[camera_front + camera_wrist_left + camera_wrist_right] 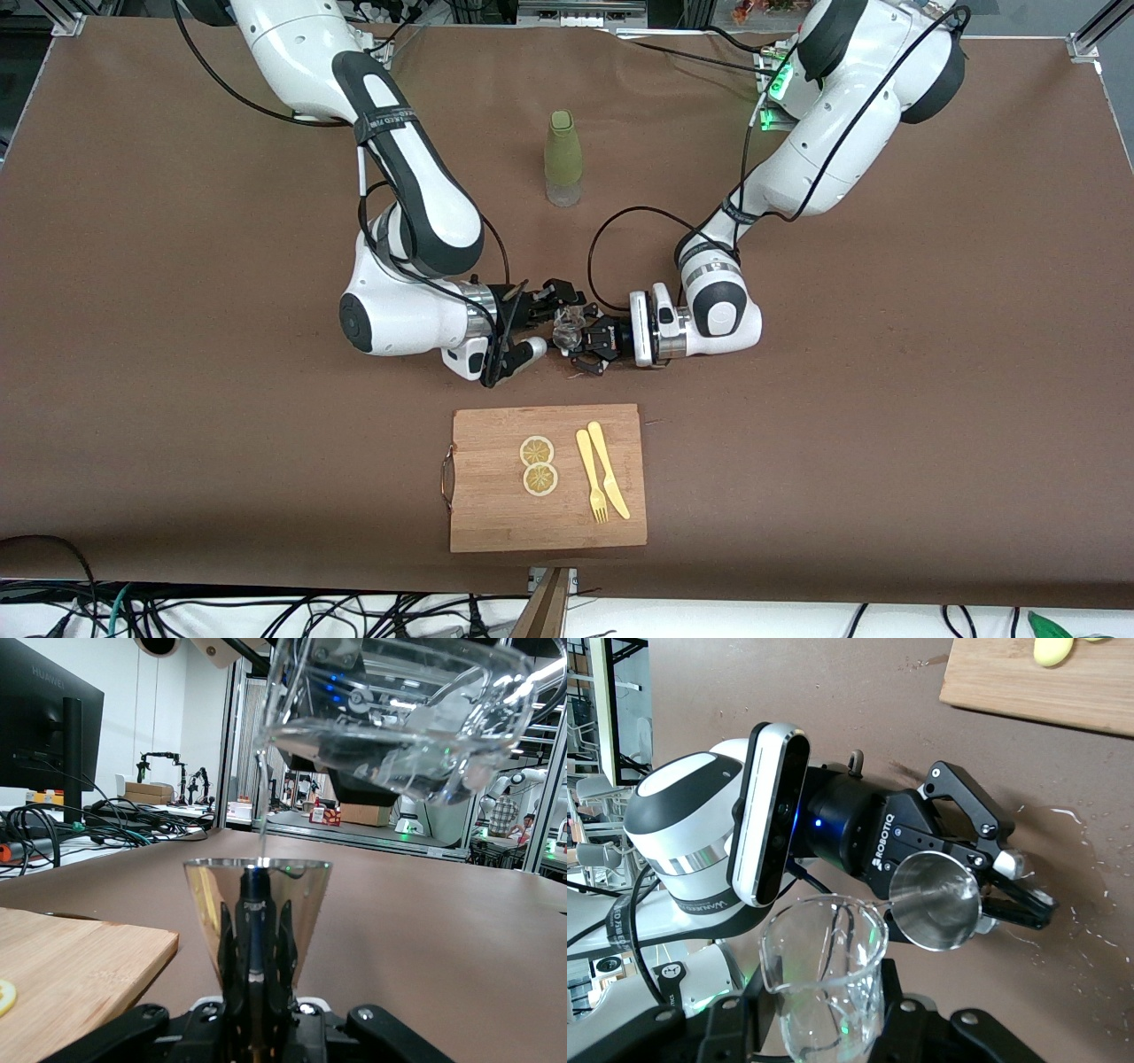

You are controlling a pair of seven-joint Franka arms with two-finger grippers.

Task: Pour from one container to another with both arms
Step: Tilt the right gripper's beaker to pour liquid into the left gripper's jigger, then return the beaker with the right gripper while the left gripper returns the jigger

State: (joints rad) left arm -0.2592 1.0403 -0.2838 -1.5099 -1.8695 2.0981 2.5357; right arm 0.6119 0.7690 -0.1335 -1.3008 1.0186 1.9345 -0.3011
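Brown cloth-covered table (177,372) in a laboratory with monitors and cable racks around it. Both arms meet low over the cloth, between the tall olive-green bottle (563,158), standing upright and apart, and the bamboo cutting board (496,518), which lies nearer the front camera and carries two lemon slices (538,464) and a pale plastic fork and knife (601,472).

The right gripper (542,321) is clamped on the small clear glass cup (824,983). In the left wrist view the cup is tipped, its lip directly above the jigger's mouth, and a thin stream (262,828) falls from the lip. The left gripper (592,341) is closed on the waist of the shiny steel hourglass jigger (937,900), held upright with its open cone (257,904) facing up beneath the cup.

Governing relation: cup above, jigger below, the stream landing near the centre of the cone. The cup's long axis leans toward the left arm's end of the table. Wet patches on the cloth (1072,877) beside the left gripper suggest some spillage, so any further tilt likely needs the lip kept over the cone.
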